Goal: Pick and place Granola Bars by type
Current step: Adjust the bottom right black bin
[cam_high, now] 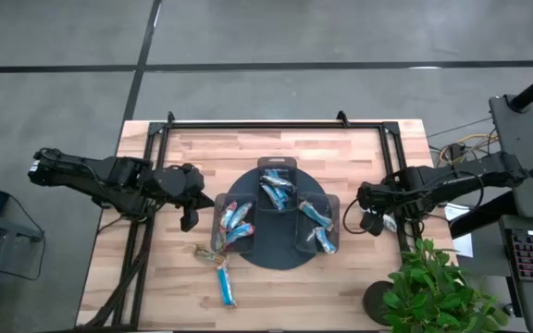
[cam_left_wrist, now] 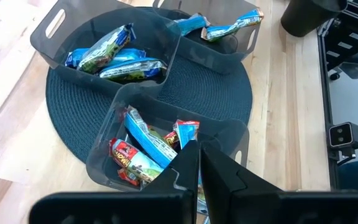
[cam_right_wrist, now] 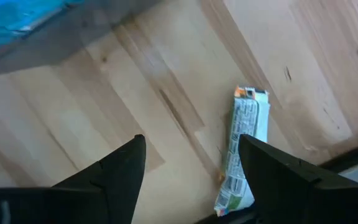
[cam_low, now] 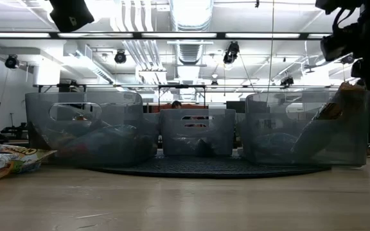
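Observation:
Three clear bins stand on a dark round mat (cam_high: 276,250), each holding wrapped granola bars: the left bin (cam_high: 232,222), the far bin (cam_high: 277,185) and the right bin (cam_high: 318,227). My left gripper (cam_high: 191,205) hangs by the left bin's outer side, fingers shut (cam_left_wrist: 199,163) and empty. My right gripper (cam_high: 370,211) is open (cam_right_wrist: 191,143) low over the wood beside the right bin. A white-green bar (cam_right_wrist: 244,152) lies flat partly under one finger. Loose bars (cam_high: 227,282) lie on the table near the front left.
Loose bars also show at the left in the low view (cam_low: 5,160). A black frame (cam_high: 276,124) runs along the table's far and side edges. A green plant (cam_high: 438,287) and a dark round base (cam_high: 378,303) stand at the near right corner.

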### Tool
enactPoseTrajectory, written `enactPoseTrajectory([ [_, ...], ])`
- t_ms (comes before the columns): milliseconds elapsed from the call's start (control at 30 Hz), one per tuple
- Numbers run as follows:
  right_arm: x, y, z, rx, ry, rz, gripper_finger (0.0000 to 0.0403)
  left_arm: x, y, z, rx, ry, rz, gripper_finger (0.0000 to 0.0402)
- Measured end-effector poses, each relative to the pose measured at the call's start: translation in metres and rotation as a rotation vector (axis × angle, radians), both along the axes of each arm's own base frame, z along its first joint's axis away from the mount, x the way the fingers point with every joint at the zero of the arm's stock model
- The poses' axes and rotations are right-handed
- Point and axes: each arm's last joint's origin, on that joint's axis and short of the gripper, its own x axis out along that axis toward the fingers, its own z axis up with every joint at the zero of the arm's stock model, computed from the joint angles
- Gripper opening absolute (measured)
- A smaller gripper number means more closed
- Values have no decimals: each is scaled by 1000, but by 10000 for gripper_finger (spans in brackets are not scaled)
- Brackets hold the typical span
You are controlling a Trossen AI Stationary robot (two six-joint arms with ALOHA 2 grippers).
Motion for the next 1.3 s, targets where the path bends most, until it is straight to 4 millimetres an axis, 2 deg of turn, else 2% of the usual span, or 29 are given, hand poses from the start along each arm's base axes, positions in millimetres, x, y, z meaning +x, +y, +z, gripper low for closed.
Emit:
enactPoseTrajectory([
  [167,6,1,-8,20,-26,-96,244,0,0,0,8,0,-7,0],
  [400,11,0,-17,15,0,-364,242,0,0,0,14,1,-13,0],
  [733,15,1,-22,102,46,-1042,236,0,0,-3,15,12,-12,0],
  [967,15,-2,-21,141,-25,-1501,229,0,0,-5,3,15,1,0],
  [1133,21,-11,-24,134,-43,-1614,224,-1,2,-4,46,6,17,0],
  [1300,24,-14,-25,119,-78,-1647,225,-1,2,-4,53,3,23,0],
])
